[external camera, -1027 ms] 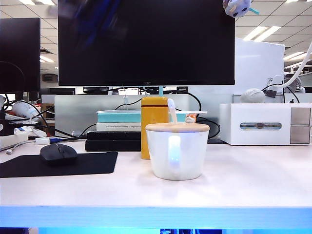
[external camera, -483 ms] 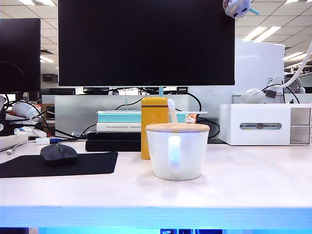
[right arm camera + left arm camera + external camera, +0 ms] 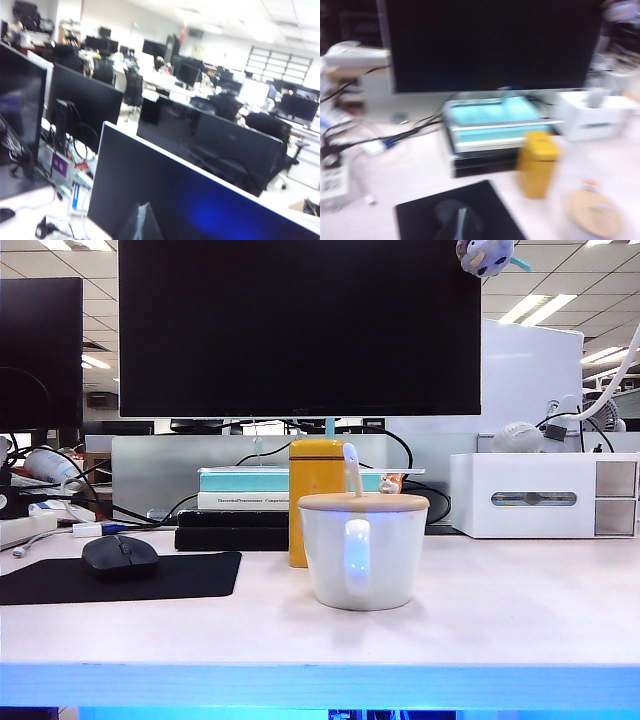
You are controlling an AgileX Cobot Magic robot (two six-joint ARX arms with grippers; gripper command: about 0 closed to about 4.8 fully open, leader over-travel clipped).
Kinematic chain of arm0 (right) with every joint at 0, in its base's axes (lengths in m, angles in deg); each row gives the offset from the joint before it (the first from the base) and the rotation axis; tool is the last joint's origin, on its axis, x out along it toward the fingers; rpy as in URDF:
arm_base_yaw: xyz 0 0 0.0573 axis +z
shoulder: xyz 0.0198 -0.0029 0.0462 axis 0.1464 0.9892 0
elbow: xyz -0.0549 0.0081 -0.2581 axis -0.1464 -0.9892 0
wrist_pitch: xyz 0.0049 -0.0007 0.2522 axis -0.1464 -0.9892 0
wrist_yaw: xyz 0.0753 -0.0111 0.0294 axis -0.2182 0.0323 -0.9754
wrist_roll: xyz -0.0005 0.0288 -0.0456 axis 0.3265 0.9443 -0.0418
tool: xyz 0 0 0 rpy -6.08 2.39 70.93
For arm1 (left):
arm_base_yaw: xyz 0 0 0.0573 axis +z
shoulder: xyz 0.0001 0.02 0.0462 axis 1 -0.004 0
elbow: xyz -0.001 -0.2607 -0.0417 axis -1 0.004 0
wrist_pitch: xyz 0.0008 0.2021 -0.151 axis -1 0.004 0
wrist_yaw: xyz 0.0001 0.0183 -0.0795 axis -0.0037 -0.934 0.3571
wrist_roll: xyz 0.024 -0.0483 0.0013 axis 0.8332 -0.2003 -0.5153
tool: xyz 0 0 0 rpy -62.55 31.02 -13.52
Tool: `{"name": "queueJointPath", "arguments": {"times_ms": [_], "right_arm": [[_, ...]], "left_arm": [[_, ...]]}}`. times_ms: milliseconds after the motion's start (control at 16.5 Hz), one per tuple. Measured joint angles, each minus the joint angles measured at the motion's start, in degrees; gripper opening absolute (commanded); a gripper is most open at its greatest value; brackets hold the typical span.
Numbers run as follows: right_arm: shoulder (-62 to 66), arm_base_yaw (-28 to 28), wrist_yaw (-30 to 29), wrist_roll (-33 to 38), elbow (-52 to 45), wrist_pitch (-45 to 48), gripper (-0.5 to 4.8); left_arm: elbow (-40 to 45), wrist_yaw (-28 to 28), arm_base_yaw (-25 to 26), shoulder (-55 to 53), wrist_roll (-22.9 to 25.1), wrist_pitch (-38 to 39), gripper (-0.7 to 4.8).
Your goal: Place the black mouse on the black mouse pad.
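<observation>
Progress: I judge placement done | black mouse pad (image 3: pixel 120 578) lower left of exterior frame | black mouse (image 3: pixel 120 554) resting on it | left gripper (image 3: pixel 458 231) fingers together, empty, above mouse | right gripper (image 3: pixel 144 220) closed, empty, facing monitors.

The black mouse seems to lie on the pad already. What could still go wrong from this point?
1. The black mouse sits near the back edge of the black mouse pad; a nudge could push it off.
2. Cables lie just behind the pad and could snag a returning arm.
3. The left end effector shows above the mouse and the right end effector, shut, faces the monitors; both views are blurred.
</observation>
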Motion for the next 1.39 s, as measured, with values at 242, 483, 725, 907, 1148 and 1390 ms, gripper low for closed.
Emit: {"name": "queueJointPath", "arguments": {"times_ms": [242, 483, 725, 907, 1148, 1390], "right_arm": [[-1.11, 0.17, 0.15, -0.02, -0.07, -5.53, -0.01], [-1.09, 0.17, 0.15, -0.02, -0.07, -6.08, -0.01], [-0.74, 0.17, 0.15, -0.02, -0.09, -6.88, -0.01], [-0.66, 0.17, 0.15, -0.02, -0.09, -6.88, -0.01], [-0.28, 0.17, 0.17, -0.02, -0.09, -7.19, -0.01], [-0.46, 0.17, 0.15, -0.02, -0.09, -7.21, -0.01]], "left_arm": [[26.29, -4.61, 0.00, -1.79, -5.62, -24.65, -0.05], [35.85, -6.97, 0.00, -1.84, -4.92, -29.07, -0.05], [41.16, -7.17, 0.00, -1.84, -4.59, -29.79, -0.05], [41.66, -10.51, 0.00, -1.84, -4.28, -28.65, -0.02], [41.64, -11.02, 0.00, -1.84, -3.93, -29.99, -0.02], [41.64, -11.02, 0.00, -1.81, -3.93, -29.99, -0.02]]}}
